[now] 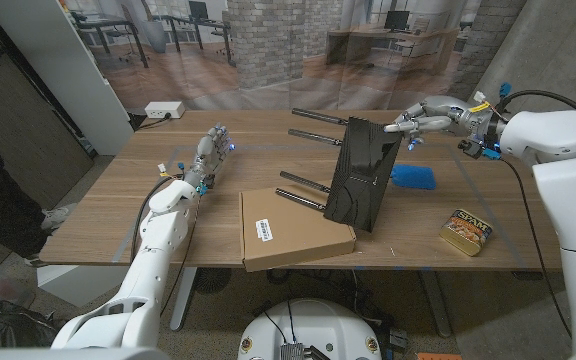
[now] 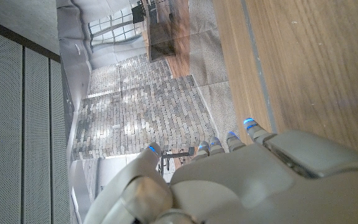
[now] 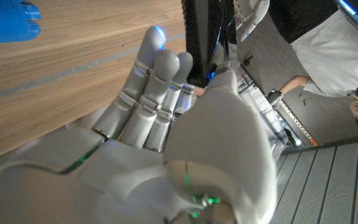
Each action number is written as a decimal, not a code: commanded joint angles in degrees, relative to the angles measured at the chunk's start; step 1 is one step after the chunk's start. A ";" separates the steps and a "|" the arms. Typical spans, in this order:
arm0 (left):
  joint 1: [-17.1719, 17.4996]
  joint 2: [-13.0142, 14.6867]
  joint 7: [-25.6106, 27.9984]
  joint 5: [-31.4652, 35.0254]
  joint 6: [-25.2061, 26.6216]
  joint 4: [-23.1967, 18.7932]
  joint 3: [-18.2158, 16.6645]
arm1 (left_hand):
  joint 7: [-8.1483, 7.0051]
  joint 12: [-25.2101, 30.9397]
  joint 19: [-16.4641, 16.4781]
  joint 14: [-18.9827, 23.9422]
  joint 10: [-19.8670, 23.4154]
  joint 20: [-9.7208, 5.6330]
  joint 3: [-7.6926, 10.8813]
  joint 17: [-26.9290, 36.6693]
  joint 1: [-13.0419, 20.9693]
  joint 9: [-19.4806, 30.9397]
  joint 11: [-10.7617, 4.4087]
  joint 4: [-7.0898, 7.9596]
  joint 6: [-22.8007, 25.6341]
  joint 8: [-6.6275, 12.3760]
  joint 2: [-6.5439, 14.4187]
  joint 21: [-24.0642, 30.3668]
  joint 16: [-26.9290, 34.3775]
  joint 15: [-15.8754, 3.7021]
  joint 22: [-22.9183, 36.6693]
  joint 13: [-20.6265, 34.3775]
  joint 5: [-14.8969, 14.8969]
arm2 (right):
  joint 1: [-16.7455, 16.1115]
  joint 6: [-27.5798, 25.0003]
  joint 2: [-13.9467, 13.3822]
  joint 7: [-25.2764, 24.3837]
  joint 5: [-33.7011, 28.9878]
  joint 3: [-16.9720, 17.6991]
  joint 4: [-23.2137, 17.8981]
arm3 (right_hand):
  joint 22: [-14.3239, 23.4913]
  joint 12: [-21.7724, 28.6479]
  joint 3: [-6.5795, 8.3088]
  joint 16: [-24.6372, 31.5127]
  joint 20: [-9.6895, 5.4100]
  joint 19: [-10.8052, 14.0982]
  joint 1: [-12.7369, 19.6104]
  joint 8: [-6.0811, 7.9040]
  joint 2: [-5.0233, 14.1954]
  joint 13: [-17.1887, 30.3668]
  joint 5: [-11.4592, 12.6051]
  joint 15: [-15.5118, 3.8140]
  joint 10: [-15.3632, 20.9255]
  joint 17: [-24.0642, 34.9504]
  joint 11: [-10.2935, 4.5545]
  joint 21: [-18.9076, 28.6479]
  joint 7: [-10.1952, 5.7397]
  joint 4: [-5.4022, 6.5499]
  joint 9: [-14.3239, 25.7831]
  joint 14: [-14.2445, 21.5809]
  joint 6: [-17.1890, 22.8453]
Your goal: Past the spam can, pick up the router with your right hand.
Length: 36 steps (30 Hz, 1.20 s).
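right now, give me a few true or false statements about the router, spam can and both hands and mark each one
1. The router stands tilted up on its edge rather than lying flat on the table. True.
2. The right hand is at the router's top edge. True; whether its grip has closed is hard to tell.
3. The spam can sits on top of the cardboard box. False; it lies on the table near the front edge on the robot's right, apart from the box.
4. The left hand holds the blue object. False; the left hand holds nothing, and the blue object lies beside the router.
5. The router's antennas point toward the robot's left. True.
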 commanded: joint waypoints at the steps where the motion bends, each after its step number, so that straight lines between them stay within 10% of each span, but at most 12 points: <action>1: 0.28 0.22 -0.43 -0.15 0.20 -0.28 -0.21 | 0.41 0.17 -0.70 -8.23 -4.11 0.24 -0.17 0.20 0.09 0.15 0.36 -0.11 -2.79 0.19 1.04 -0.34 0.17 0.52 0.17 0.16 0.33 | 0.07 0.66 1.02 -0.59 -0.37 0.30 -0.84 | -0.05 -0.13 0.03 0.21 -1.74 -0.39 6.91 0.28 6.43 0.05 0.04 -0.83 2.10 0.19 -1.25 0.59 3.29 0.52 0.19 -0.80 4.14; 36: 1.17 2.67 -4.38 -1.17 1.11 -0.31 -2.38 | 0.45 0.17 -0.60 -8.24 -4.15 0.26 -0.38 0.20 0.08 0.15 0.28 -0.10 -2.82 0.19 1.09 -0.58 0.18 0.54 0.18 0.16 0.38 | -0.99 -1.26 4.48 -3.39 -3.36 -1.20 -6.16 | -1.36 -0.49 -0.24 0.16 -1.67 -1.23 7.73 -0.02 6.42 0.34 -0.25 -0.84 2.22 0.17 -1.10 2.73 3.26 1.61 0.20 -0.80 4.24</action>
